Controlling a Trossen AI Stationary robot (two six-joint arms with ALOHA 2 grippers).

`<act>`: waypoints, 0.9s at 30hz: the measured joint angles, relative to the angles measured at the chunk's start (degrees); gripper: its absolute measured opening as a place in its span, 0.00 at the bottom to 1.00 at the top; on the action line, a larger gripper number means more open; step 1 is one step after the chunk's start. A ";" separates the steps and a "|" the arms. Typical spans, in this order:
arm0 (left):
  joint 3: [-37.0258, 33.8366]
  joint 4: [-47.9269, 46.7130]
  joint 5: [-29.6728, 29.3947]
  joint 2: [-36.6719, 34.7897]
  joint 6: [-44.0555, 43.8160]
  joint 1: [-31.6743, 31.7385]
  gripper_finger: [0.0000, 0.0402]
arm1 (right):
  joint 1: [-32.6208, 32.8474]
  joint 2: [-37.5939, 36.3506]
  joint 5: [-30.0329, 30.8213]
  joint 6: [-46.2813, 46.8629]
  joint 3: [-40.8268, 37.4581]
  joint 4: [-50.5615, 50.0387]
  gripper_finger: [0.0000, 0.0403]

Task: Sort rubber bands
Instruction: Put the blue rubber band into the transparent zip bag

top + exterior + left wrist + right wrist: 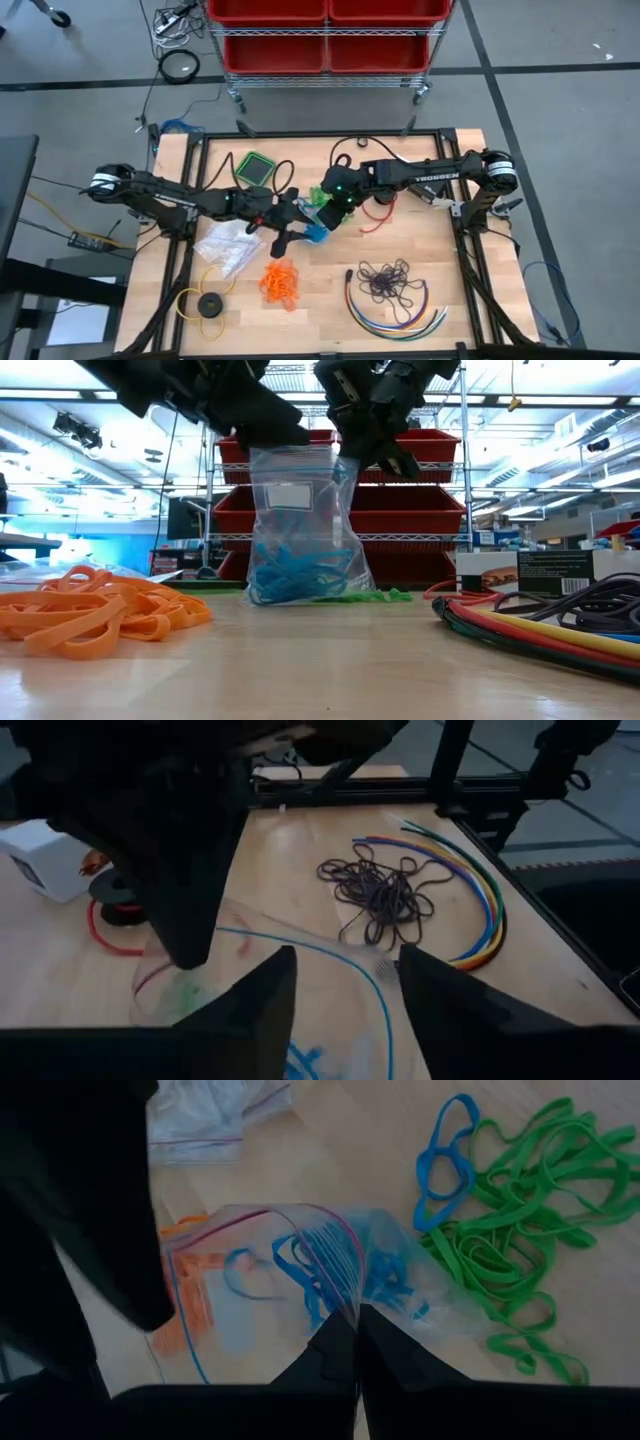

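Observation:
A clear zip bag [300, 520] with blue rubber bands [295, 575] in its bottom stands upright at the table's middle. My right gripper [352, 1342] is shut on its rim. My left gripper [345, 990] is open, one finger on either side of the bag's mouth edge [300, 945]. Loose green bands [510, 1250] and one blue band [445, 1170] lie beside the bag. Orange bands [282, 282] lie toward the near edge and dark purple bands [385, 280] lie near right. My left gripper stands open about the bag's mouth edge; whether a finger touches it I cannot tell. My right gripper pinches the bag's top rim [350, 1302] by the zip strip between its two fingers, coming slanting down from the right. The bag hangs upright below the fingers, its bottom [300, 598] on the table.
Spare clear bags [228, 245] lie left of the middle, a green square box [255, 168] behind them. Multicoloured cables [400, 312] curve around the purple bands. A yellow ring with a black disc [205, 303] lies near left. A red cord [375, 218] lies under the right arm.

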 joint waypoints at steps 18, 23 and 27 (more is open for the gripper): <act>-2.01 -16.89 -10.43 -6.82 11.65 7.69 0.49 | 0.00 -2.68 -3.40 0.80 0.00 -4.43 0.00; -5.65 -13.46 -5.78 -4.77 13.91 12.75 0.49 | 0.38 -5.90 -2.49 1.68 0.02 -4.87 0.00; -7.88 -11.10 -0.90 -0.65 15.80 16.48 0.49 | 1.36 -7.94 -1.68 2.26 0.02 -5.77 0.00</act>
